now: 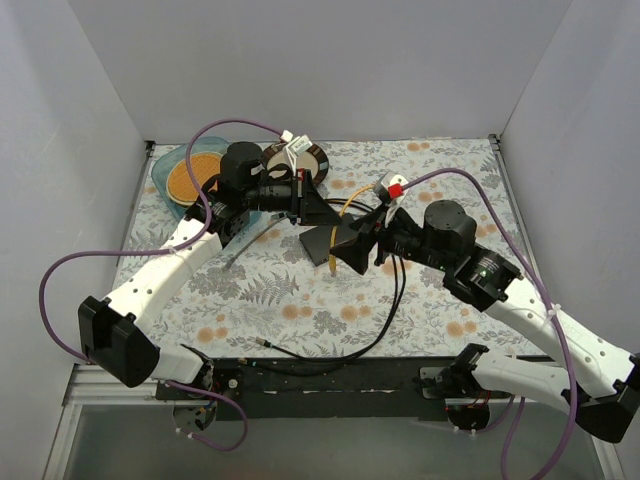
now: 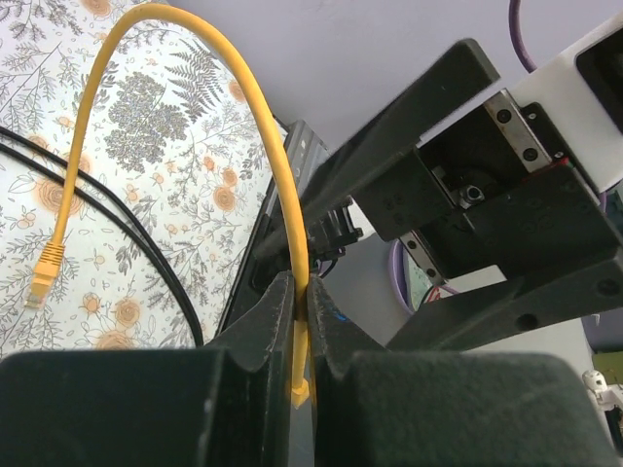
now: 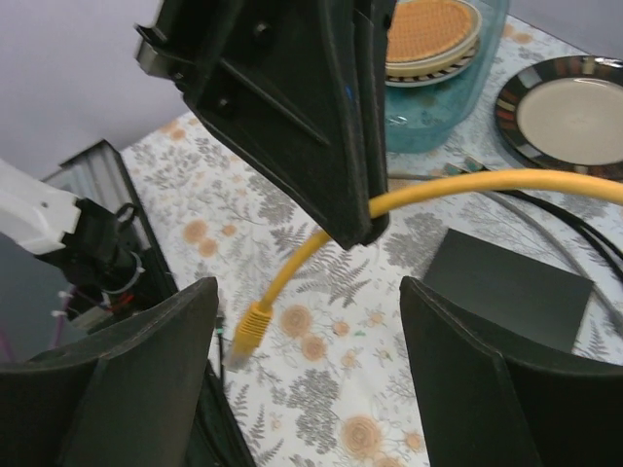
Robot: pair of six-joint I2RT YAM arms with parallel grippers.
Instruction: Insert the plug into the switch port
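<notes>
The left claw (image 2: 302,292) is clamped together on the yellow cable (image 2: 195,58), with the strand pinched between its two fingertips a short way back from the free end. From the grip the cable is bent into a high arch and is brought down again, with the plug (image 3: 248,336) hung at its tip above the bench (image 1: 250,290). The plug is seen as a yellow boot with a small clear end, pointed downward and touched by nothing.

The right claw (image 3: 307,375) is held apart, its two dark fingers spread wide. In the right wrist view the plug is framed in the gap between them, clear of both. Whether it is level with the fingertips or beyond them cannot be told.

The switch (image 1: 315,243) is laid flat on the bench near the middle, well below both claws and below the arch of the cable. Only its plain top face is shown, and its row of ports cannot be made out, so no single port can be picked out. The plug is apart from the switch.

Two black cables (image 2: 117,224) are run across the floral cloth near the switch. Farther back, a teal bowl (image 3: 438,107) with an orange disc in it and a dark-rimmed plate (image 3: 505,112) are set side by side.
</notes>
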